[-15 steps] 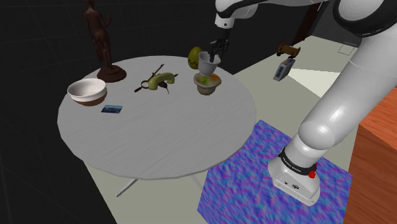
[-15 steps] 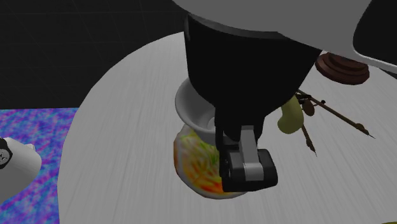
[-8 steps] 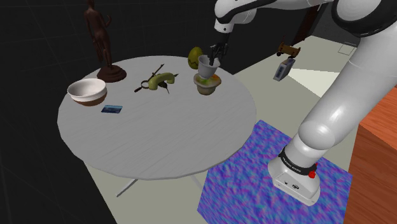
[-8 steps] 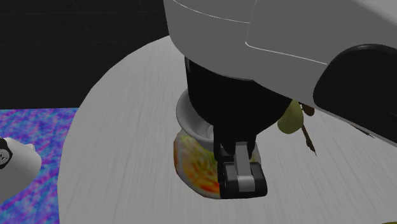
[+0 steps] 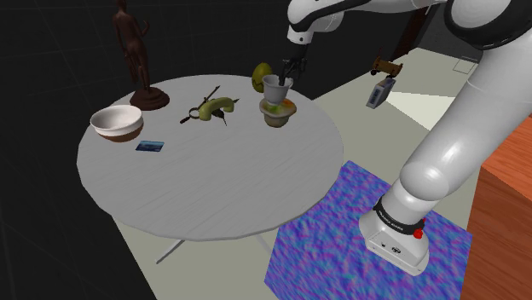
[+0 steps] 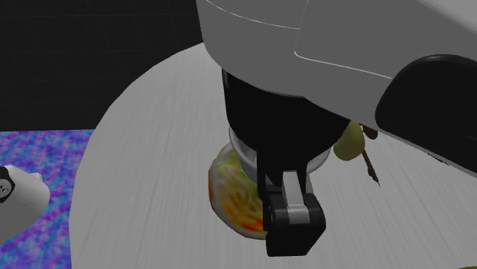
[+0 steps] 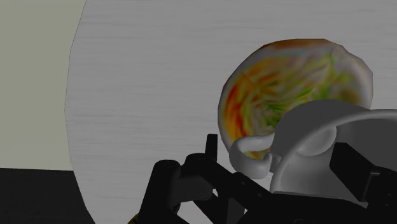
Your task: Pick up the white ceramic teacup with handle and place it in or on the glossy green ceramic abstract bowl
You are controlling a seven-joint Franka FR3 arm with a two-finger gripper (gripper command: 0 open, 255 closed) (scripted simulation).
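The black pincer [image 5: 287,75] is open around the handle side of the plain white handled teacup [image 5: 275,88]. That cup is low, right over the glossy bowl streaked green and orange [image 5: 279,112], which stands on the round grey surface [image 5: 213,179].

Glossy white rounded arm [image 5: 474,128], dark bands at joints, red button [image 5: 418,233] near base, all-black hand [image 5: 288,68]

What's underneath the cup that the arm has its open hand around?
The bowl, streaked orange and green, on the table. The cup and tool hide part of its inside.
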